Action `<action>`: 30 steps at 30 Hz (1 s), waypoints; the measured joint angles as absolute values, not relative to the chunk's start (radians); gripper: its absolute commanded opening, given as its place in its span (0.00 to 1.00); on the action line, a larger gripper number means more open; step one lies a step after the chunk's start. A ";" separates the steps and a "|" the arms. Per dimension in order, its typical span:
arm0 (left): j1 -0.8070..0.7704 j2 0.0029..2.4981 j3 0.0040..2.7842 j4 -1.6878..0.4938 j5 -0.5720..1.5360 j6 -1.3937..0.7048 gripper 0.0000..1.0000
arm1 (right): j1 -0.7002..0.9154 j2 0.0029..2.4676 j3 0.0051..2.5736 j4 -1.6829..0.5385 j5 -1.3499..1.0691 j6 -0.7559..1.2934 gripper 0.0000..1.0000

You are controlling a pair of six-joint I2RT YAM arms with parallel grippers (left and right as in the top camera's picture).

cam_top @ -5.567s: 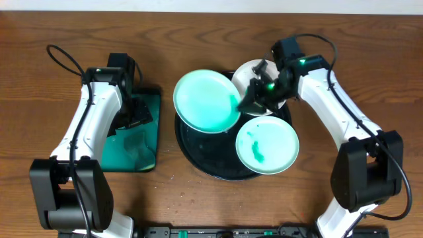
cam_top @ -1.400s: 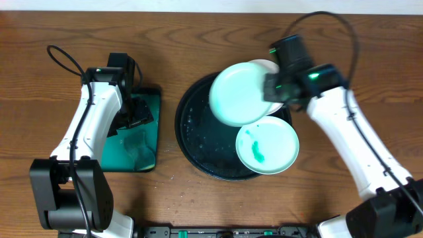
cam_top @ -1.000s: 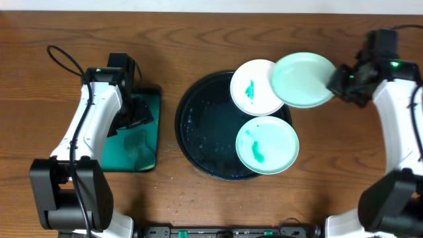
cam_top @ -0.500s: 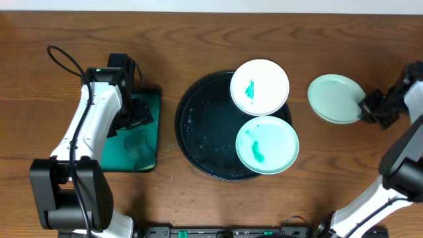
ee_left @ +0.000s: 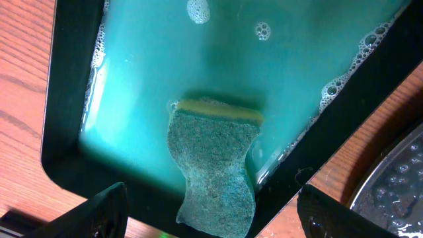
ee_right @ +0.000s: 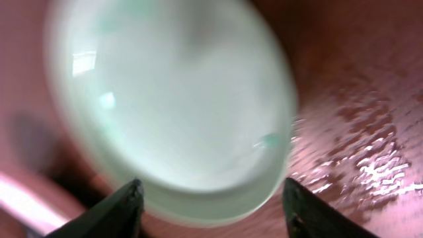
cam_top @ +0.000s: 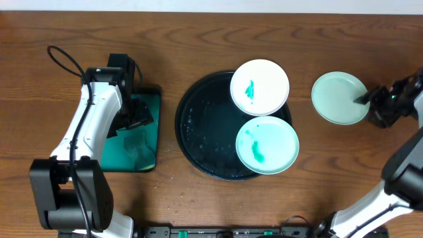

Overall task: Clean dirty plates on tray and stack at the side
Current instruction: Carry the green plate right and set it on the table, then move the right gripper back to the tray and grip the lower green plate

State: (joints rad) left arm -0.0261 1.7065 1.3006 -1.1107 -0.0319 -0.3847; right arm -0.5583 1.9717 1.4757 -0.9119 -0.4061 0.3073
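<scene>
Overhead, the right gripper (cam_top: 365,101) is sitting open at the lone plate (cam_top: 339,98), gripping nothing; the left gripper (ee_left: 213,210) is hanging wide, empty.

Wooden table (cam_top: 198,39) bearing round black tray (cam_top: 205,132), green rectangular tray (cam_top: 135,151) and one pale plate (cam_top: 338,98).

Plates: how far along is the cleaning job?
Done: one clean plate lies on the table right of the black tray. In hand: nothing; right pincer open at its rim, left pincer open over the sponge. Left: two green-smeared plates on the tray.
</scene>
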 measured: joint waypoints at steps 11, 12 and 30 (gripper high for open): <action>-0.026 1.707 1.301 -1.111 -0.032 -0.385 0.82 | -0.268 1.660 1.482 -1.271 -0.304 0.268 0.58; -0.026 1.707 1.301 -1.111 -0.032 -0.385 0.82 | -0.243 1.662 1.474 -1.287 -0.274 0.277 0.57; -0.026 1.707 1.298 -1.112 -0.032 -0.385 0.82 | 0.051 1.664 1.005 -0.820 -0.200 0.322 0.44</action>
